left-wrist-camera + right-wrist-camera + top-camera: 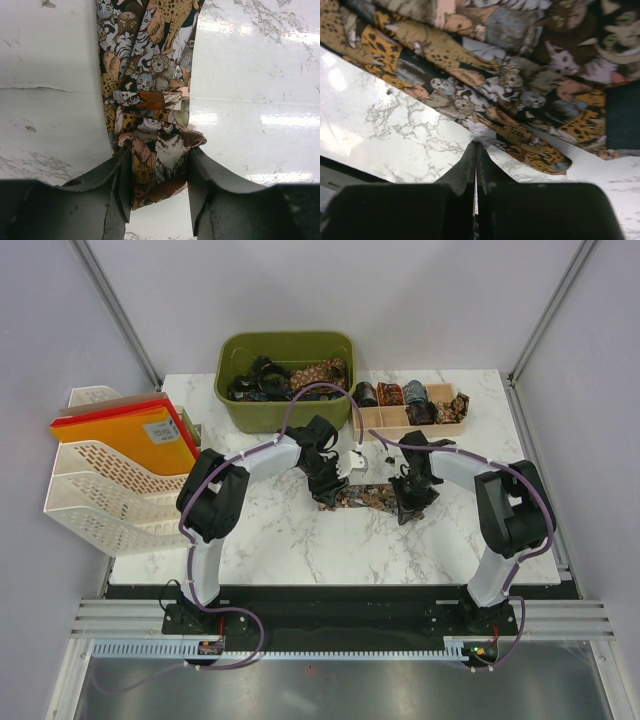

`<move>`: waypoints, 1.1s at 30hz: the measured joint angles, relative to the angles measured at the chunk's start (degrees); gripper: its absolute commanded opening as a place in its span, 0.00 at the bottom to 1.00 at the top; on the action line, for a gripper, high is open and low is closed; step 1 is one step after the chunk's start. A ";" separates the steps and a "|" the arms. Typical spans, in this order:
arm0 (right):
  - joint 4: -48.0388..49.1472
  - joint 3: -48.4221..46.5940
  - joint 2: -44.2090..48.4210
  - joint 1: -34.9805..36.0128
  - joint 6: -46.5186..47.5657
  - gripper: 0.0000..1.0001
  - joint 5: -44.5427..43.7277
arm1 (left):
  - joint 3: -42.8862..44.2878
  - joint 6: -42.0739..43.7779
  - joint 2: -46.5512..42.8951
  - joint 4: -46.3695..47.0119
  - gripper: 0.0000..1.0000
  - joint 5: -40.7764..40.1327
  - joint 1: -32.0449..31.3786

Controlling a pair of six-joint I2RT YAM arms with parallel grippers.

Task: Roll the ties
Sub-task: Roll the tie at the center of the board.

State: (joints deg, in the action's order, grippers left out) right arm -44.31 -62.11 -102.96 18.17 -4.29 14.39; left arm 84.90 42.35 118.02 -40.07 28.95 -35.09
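Observation:
One of the ties point(365, 497), dark with a brown-gold cat print, lies flat across the middle of the marble table between my two grippers. My left gripper point(328, 490) is shut on its folded, bunched end point(160, 155), a finger pressing each side, while the rest of the tie point(150, 60) runs away from the jaws. My right gripper point(408, 502) sits at the tie's other part. Its jaws point(476, 145) are pressed together with the tips on the near edge of the tie point(520, 65).
A green bin point(232, 390) at the back holds loose ties. To its right stands a wooden compartment tray point(395, 422) with rolled ties. A white file rack point(95, 490) with orange folders point(125, 435) is at the left edge.

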 measured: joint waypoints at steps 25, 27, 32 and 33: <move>9.35 -7.23 2.69 -4.61 2.69 0.36 -8.24 | -0.02 0.52 0.00 -0.04 0.09 0.00 0.07; 9.42 -9.42 1.51 -5.14 1.75 0.41 -2.16 | -0.02 0.52 0.00 -0.04 0.09 0.11 0.15; 14.29 -9.92 -0.61 -4.66 -6.86 0.40 13.68 | -0.02 0.52 0.00 -0.04 0.09 0.33 0.26; 15.76 -9.90 -1.68 -4.13 -9.31 0.40 16.28 | -0.02 0.52 0.00 -0.04 0.09 0.33 0.26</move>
State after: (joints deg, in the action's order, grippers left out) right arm -28.56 -72.01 -104.64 14.04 -13.61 30.68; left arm 84.88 42.87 118.02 -40.12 29.28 -34.83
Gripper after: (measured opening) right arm 0.406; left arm 0.483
